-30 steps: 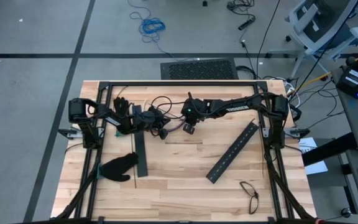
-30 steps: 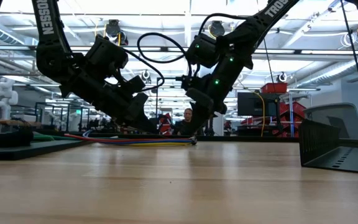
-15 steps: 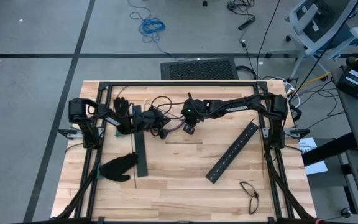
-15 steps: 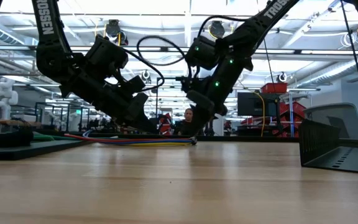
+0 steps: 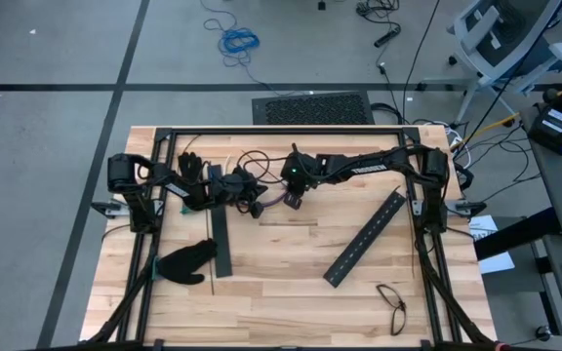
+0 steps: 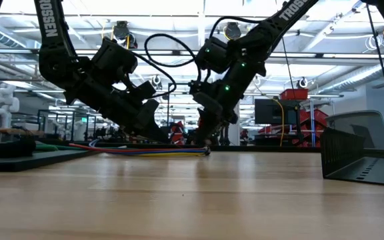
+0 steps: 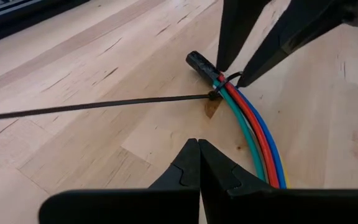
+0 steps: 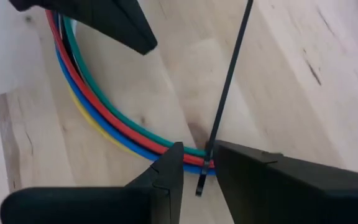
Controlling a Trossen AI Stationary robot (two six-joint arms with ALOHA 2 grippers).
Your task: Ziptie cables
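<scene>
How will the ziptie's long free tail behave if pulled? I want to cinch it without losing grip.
The ziptie is probably springy rather than limp: its tail lies nearly straight across the table. It looks thin and smooth, so it may slip from a pincer. Already looped around the cables, at the right pincer, pulling would likely drag the light bundle along.
</scene>
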